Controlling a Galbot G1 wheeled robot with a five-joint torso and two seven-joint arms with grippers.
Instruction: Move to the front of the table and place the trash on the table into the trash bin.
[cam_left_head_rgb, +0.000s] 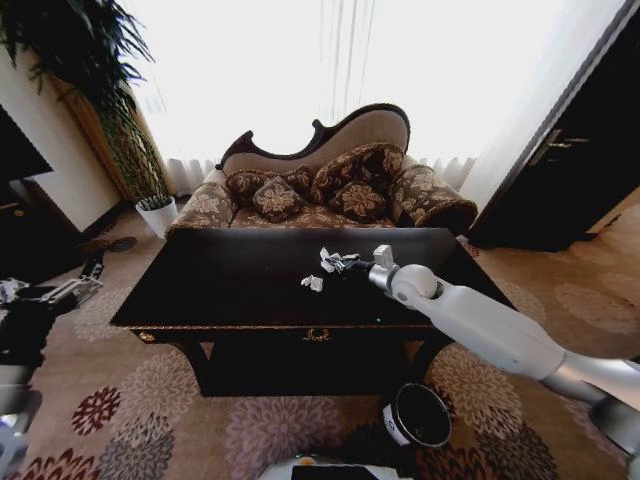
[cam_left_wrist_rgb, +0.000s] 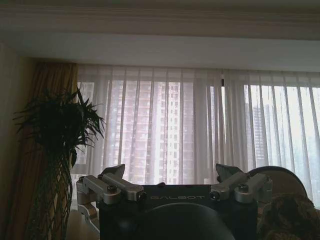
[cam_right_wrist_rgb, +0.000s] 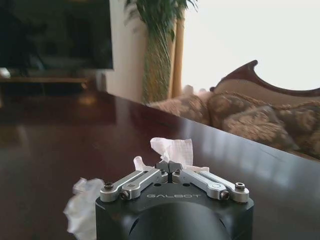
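The right gripper (cam_right_wrist_rgb: 169, 167) is clamped on 1 tissue lump (cam_right_wrist_rgb: 172, 150) just above the worktop (cam_left_head_rgb: 230, 275); lift straight up before swinging to the trash bin (cam_left_head_rgb: 418, 415). The left gripper (cam_left_wrist_rgb: 172, 175), parked aside, stands apart.

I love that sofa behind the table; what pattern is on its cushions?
The cushions carry a brown-and-cream floral damask pattern, clearest in the head view.

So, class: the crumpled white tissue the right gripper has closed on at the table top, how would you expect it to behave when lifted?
The tissue looks thin and crumpled, so it is probably very light and floppy. With the right gripper pinching only a fold, it may tear or slip out. The loose lump beside it on the glossy table would likely slide if nudged.
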